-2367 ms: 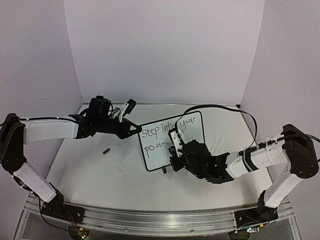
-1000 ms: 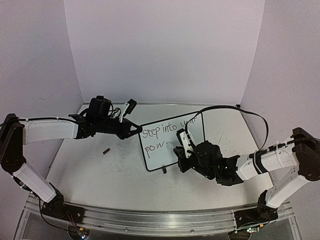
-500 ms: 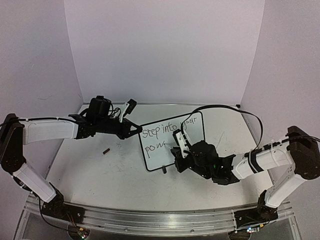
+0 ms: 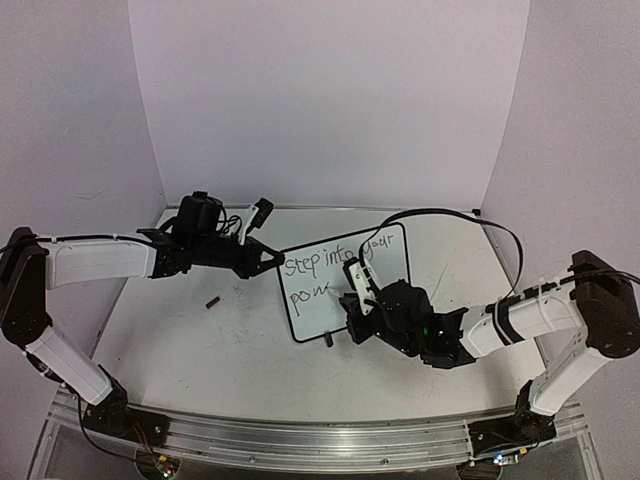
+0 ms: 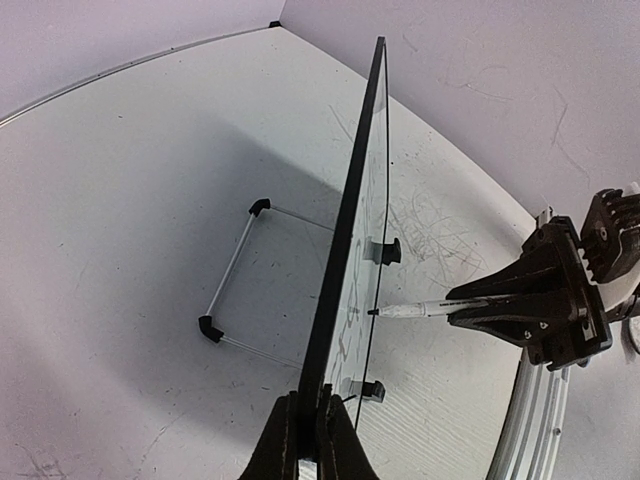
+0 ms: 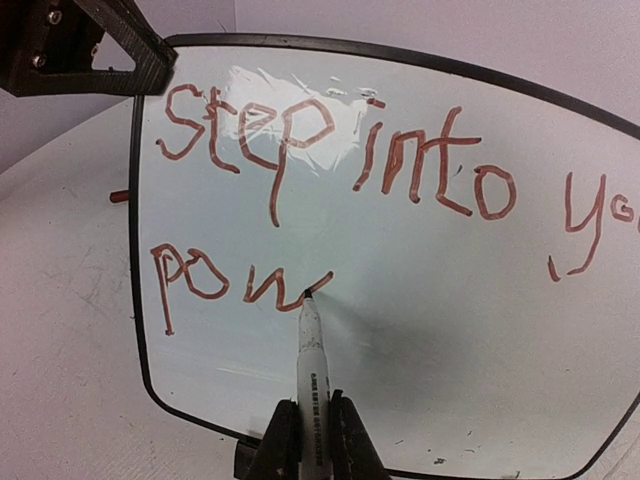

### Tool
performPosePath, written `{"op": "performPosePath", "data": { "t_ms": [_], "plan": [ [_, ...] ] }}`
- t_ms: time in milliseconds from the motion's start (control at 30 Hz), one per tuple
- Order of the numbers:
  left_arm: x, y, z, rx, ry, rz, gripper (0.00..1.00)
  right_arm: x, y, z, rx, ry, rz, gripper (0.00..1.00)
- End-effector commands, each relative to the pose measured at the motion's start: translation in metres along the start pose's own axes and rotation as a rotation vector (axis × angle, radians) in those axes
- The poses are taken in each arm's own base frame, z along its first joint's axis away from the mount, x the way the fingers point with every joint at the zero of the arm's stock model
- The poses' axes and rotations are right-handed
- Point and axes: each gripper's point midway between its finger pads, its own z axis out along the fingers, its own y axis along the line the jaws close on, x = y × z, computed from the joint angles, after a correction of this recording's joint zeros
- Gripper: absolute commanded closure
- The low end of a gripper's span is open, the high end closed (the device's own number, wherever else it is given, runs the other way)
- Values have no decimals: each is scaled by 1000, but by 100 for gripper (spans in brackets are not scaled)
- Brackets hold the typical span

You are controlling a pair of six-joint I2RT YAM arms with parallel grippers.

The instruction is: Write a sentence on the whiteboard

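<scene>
The whiteboard (image 4: pixel 312 305) stands tilted at mid-table. My left gripper (image 4: pixel 270 258) is shut on its upper left edge, and the left wrist view (image 5: pixel 308 432) shows both fingers pinching the black frame (image 5: pixel 352 230). My right gripper (image 4: pixel 352 302) is shut on a white marker (image 6: pixel 311 365). The marker's tip touches the board (image 6: pixel 450 330) at the end of the "w". The sentence (image 6: pixel 340 135) reads "step into yo" on the top line and "pow" below. The rest of the top line runs out of the right wrist view.
A small dark marker cap (image 4: pixel 212 301) lies on the table left of the board. The board's wire stand (image 5: pixel 232 290) and black feet (image 4: pixel 328 340) rest on the scuffed tabletop. A black cable (image 4: pixel 450 215) arcs over the right arm. Walls close in on three sides.
My right gripper has shifted a little left with the marker, and the tip now sits by the "w" of "pow". The left arm and the board have not moved.
</scene>
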Motion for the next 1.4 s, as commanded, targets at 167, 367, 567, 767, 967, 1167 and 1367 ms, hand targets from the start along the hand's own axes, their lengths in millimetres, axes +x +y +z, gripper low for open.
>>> {"op": "performPosePath", "data": {
  "t_ms": [167, 367, 567, 767, 967, 1167, 1367],
  "plan": [
    [14, 14, -4, -85, 45, 51, 100, -1, -2, 6, 28, 3, 23, 100],
    [13, 14, -4, -86, 42, 53, 100, 1, -8, 6, 62, 10, 36, 100],
    [12, 14, -4, -87, 41, 54, 100, 3, -18, 5, 112, 11, 50, 100],
    [13, 13, -5, -87, 42, 54, 100, 1, -25, 3, 135, 5, 70, 100],
    [14, 14, -3, -85, 46, 52, 100, -8, -25, 3, 134, -31, 72, 100],
    [12, 13, -5, -86, 40, 57, 100, -16, -26, 2, 141, -59, 72, 100],
    [12, 12, -4, -83, 42, 55, 100, -17, -26, 4, 142, -65, 69, 100]
  ]
}}
